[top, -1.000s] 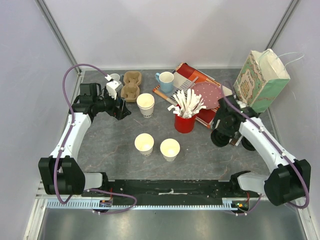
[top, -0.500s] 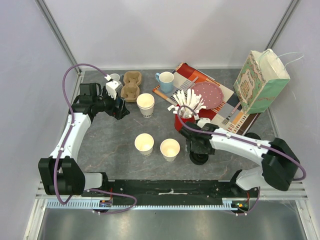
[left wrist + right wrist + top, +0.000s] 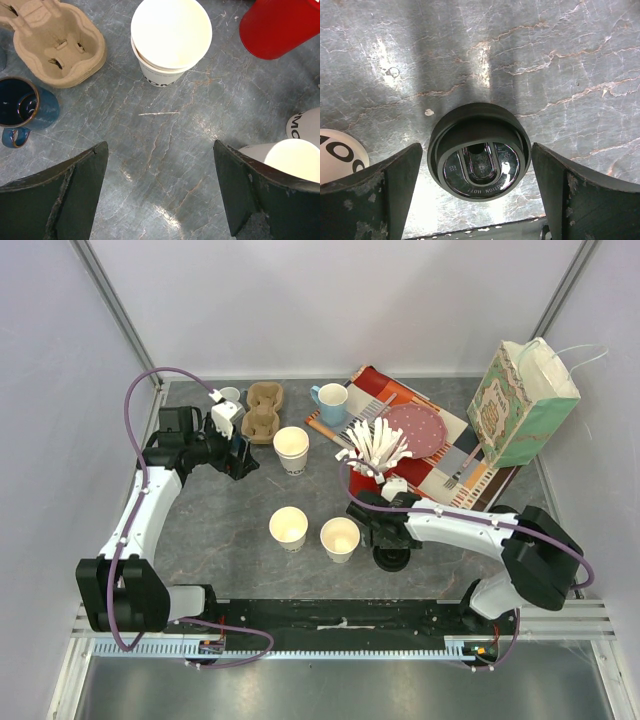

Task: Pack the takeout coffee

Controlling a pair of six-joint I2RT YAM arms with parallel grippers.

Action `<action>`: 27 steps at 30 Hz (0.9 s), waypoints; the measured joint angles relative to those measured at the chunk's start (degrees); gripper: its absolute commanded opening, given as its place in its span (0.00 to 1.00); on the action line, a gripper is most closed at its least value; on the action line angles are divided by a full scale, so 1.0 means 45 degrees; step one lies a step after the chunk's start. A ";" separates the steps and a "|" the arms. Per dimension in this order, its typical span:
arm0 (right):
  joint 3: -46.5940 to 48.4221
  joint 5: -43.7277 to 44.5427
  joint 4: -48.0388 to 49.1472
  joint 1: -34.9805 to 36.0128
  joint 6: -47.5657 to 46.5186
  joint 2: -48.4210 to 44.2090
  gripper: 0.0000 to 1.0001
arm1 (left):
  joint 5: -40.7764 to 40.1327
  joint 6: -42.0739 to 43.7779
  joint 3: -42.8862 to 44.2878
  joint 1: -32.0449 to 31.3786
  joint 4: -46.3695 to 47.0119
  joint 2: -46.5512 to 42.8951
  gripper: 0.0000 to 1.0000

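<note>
Beneath splayed right end effector (image 3: 475, 151), round black lid (image 3: 479, 171), left end effector (image 3: 160, 150) splayed, empty.

The cups (image 3: 291, 449) are cream-white, the lid (image 3: 479, 151) black, the holder (image 3: 280, 25) red, the table (image 3: 165, 145) grey with pale veins.

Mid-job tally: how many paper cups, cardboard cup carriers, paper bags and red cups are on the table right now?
Paper cups: 4
Cardboard cup carriers: 1
Paper bags: 1
Red cups: 1
Total: 7
</note>
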 measured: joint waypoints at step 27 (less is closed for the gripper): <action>-0.0758 -0.4794 0.2540 -0.0690 -1.5941 -0.8315 0.88 | 0.0039 0.0573 0.0000 0.0000 -0.0097 -0.0039 0.92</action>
